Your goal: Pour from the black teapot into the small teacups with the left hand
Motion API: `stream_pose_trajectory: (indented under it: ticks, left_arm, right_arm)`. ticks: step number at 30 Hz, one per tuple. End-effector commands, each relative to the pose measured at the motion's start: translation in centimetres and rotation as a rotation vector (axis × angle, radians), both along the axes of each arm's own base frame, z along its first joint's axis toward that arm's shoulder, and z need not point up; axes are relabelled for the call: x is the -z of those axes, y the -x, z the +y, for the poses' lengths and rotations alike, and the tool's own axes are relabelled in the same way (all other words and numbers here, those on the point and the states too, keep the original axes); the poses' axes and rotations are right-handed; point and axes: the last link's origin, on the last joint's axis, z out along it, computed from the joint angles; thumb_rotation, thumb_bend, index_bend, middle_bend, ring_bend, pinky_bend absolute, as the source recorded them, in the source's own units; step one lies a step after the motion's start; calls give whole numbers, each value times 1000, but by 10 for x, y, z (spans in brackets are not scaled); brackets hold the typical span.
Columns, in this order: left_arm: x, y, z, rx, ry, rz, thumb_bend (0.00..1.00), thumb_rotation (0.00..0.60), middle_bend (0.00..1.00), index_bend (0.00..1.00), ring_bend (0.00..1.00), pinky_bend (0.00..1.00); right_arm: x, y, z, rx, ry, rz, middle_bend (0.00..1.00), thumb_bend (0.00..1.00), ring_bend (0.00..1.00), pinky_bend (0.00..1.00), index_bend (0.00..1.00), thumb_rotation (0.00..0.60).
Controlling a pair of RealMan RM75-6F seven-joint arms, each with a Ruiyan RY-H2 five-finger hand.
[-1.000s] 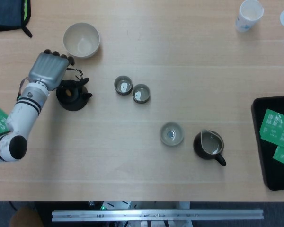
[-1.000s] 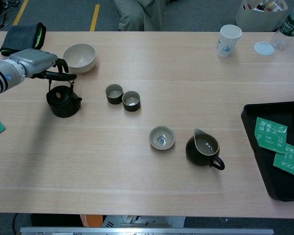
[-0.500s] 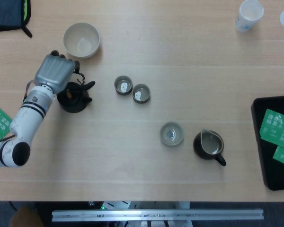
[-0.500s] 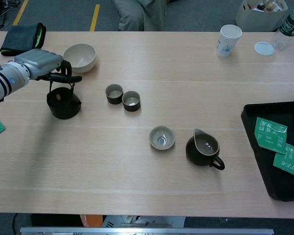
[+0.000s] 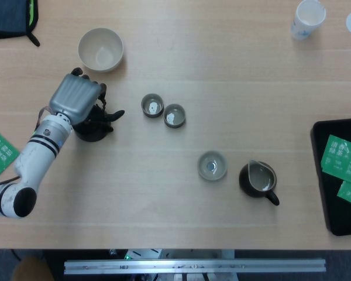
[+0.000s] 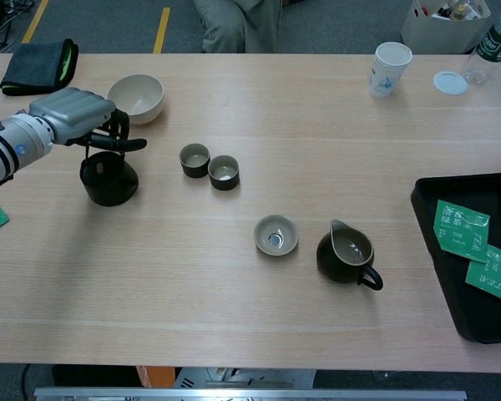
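Note:
The black teapot (image 5: 98, 126) (image 6: 108, 177) is on the left part of the table, its spout toward the cups. My left hand (image 5: 76, 96) (image 6: 73, 115) is over it, fingers curled around the raised handle. In the head view the hand hides most of the pot. Two small dark teacups (image 5: 152, 106) (image 5: 174, 115) stand side by side to the right of the pot, also seen in the chest view as one teacup (image 6: 194, 159) and the other teacup (image 6: 224, 171). A paler cup (image 5: 212, 165) (image 6: 275, 235) stands nearer the front. My right hand is out of sight.
A dark pitcher (image 5: 258, 179) (image 6: 346, 253) stands right of the pale cup. A white bowl (image 5: 100, 50) (image 6: 135, 98) sits just behind the teapot. A paper cup (image 6: 390, 68) is at the back right. A black tray (image 6: 426, 209) with green tea packets lies at the right edge.
My left hand has moved right and slightly nearer, carrying the teapot handle with it; the pot has barely moved.

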Motion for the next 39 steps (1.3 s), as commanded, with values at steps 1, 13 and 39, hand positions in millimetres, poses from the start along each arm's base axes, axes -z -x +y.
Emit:
stream_pose_trajectory:
  ticks: [1, 13, 39]
  left_arm:
    - [0, 0, -1, 3, 1, 3, 133, 0, 470, 414, 337, 181]
    - [0, 5, -9, 31, 8, 25, 133, 0, 538, 488, 391, 181]
    - [4, 13, -17, 39, 28, 45, 133, 0, 674, 598, 499, 181]
  right_arm:
    - [0, 0, 0, -1, 1, -1, 268, 148, 126, 106, 263, 600]
    - [-1, 1, 3, 0, 2, -5, 268, 147, 126, 106, 263, 600]
    - [-2, 0, 5, 4, 2, -9, 268, 147, 126, 106, 263, 600]
